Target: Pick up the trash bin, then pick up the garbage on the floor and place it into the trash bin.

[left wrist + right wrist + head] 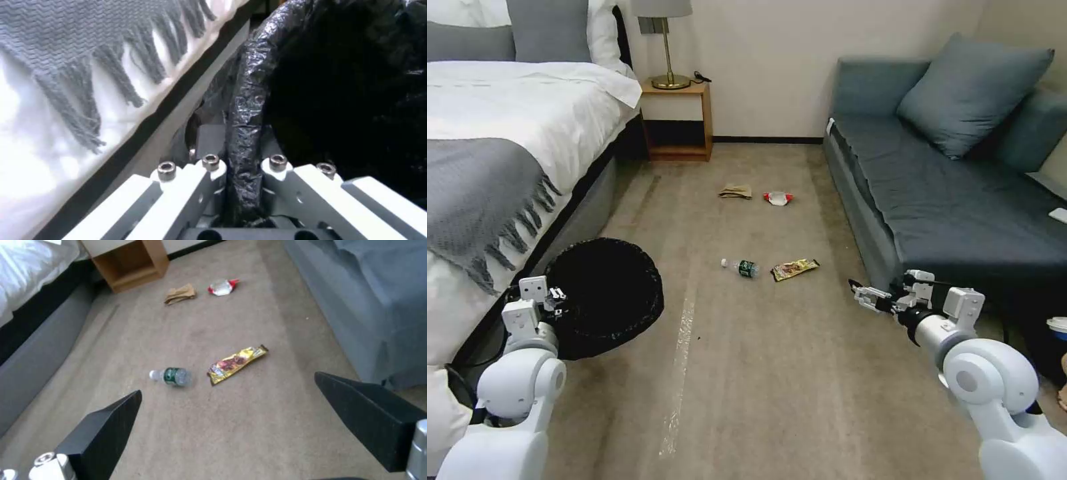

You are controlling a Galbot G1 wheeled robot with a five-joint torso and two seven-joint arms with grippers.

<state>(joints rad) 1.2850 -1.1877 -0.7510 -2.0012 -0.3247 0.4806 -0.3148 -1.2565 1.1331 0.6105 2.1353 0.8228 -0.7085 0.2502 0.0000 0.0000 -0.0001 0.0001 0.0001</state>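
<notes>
Both white arms fill the lower corners of the head view, elbows bent, forearms reaching forward and slightly inward. At the left, the left gripper (557, 300) is raised beside the bed (507, 133), wrist up, its jaws clenched on the near rim of the trash bin (606, 293). In the left wrist view the crinkled black liner (242, 133) runs straight between the two fingers (209, 163), which press it from either side. That bin, round and black, tilts with its mouth facing up and toward the camera; whether its far edge touches the carpet (747, 373) I cannot tell. It sits just beside the bed's dark base, below the fringed grey throw (480, 193).

On the other side, the right gripper (860, 293) is held out roughly level above the carpet, just in front of the blue-grey sofa (947, 207), pointing toward the middle of the floor. Its jaws stand released — the two black fingers (104, 426) are well apart in the right wrist view, with nothing between them.

Ahead of that gripper lies the garbage, all on the carpet: a clear bottle (742, 267) with a green label on its side, a yellow-brown snack wrapper (794, 269) just beside it, and farther off, near the wooden nightstand (677, 120), crumpled brown paper (736, 192) next to a red-and-white wrapper (778, 198).
</notes>
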